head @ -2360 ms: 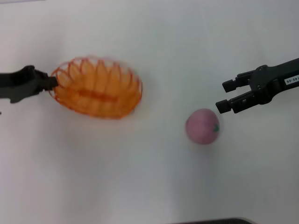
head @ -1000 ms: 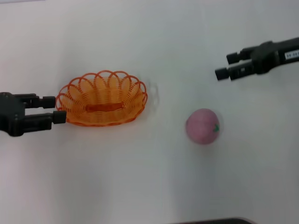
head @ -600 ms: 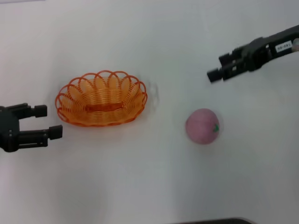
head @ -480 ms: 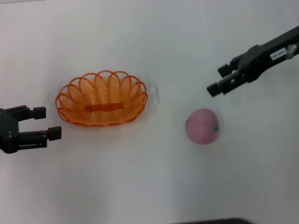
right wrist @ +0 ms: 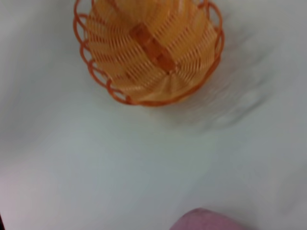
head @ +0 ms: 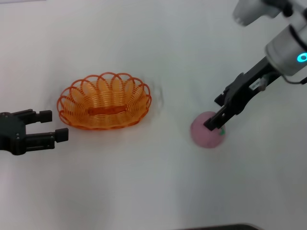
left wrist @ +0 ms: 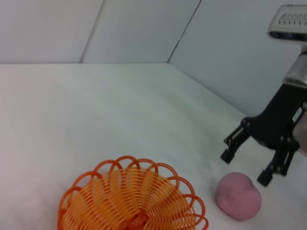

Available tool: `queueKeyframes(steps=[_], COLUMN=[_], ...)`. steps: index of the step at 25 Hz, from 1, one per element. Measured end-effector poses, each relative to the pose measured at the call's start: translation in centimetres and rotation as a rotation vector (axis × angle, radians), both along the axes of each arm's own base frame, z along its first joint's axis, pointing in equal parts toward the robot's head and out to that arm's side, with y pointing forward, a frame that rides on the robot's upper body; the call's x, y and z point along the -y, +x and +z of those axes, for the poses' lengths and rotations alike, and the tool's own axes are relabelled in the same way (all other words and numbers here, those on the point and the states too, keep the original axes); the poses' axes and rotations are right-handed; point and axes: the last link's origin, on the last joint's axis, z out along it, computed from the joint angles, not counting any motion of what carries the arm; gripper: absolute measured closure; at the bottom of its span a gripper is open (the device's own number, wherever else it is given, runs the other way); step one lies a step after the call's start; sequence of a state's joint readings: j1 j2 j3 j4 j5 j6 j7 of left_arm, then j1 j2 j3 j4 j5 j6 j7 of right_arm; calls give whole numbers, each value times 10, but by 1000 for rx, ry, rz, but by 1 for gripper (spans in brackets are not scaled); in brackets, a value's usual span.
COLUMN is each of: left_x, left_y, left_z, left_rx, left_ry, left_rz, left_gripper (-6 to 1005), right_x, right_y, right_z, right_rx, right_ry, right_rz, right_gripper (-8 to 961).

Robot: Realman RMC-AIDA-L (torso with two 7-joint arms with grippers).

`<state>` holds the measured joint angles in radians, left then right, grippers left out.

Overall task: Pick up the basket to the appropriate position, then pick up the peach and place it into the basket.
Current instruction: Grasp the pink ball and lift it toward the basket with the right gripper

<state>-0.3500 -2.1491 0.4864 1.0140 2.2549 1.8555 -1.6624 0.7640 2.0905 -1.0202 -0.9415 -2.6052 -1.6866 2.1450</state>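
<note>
The orange wire basket [head: 104, 101] sits empty on the white table, left of centre. The pink peach [head: 206, 132] lies on the table to its right. My right gripper [head: 216, 113] is open and hovers just above the peach, one finger over it and the other beyond its edge. The left wrist view shows the same: right gripper [left wrist: 245, 167] spread over the peach [left wrist: 238, 196], with the basket [left wrist: 129, 203] nearer. My left gripper [head: 53, 125] is open and empty, just left of the basket and apart from it. The right wrist view shows the basket [right wrist: 151, 48] and the top of the peach [right wrist: 206, 221].
The white table [head: 144, 182] spreads all around. A grey wall [left wrist: 240, 43] rises behind the table in the left wrist view. A dark edge [head: 216, 227] shows at the bottom of the head view.
The left gripper set the basket down, let go and drew back to the left. The right gripper swung down from the upper right to just over the peach.
</note>
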Motion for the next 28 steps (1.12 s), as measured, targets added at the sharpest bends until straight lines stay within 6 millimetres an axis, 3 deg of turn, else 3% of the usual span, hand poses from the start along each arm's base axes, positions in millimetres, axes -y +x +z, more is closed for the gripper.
queueKeyframes(steps=[6, 12, 14, 20, 25, 28], left_x=[-1, -1, -1, -1, -2, -2], left_y=[1, 1, 1, 1, 2, 2], left_z=[-2, -3, -3, -3, -3, -3], left_rx=[-3, -3, -2, -1, -1, -1], left_ry=[-5, -8, -8, -8, -10, -10], left_rz=[-3, -4, -3, -1, -2, -2], left_gripper=[131, 134, 135, 138, 138, 138], right_x=[2, 1, 1, 0, -2, -5], right_y=[1, -1, -1, -1, -4, -12], right_z=[-13, -14, -14, -13, -8, 2], right_rx=[36, 38, 38, 36, 5, -84], right_ry=[-39, -41, -41, -39, -30, -13], right_rz=[7, 15, 15, 19, 36, 64], right_gripper=[11, 143, 347, 594, 766, 780])
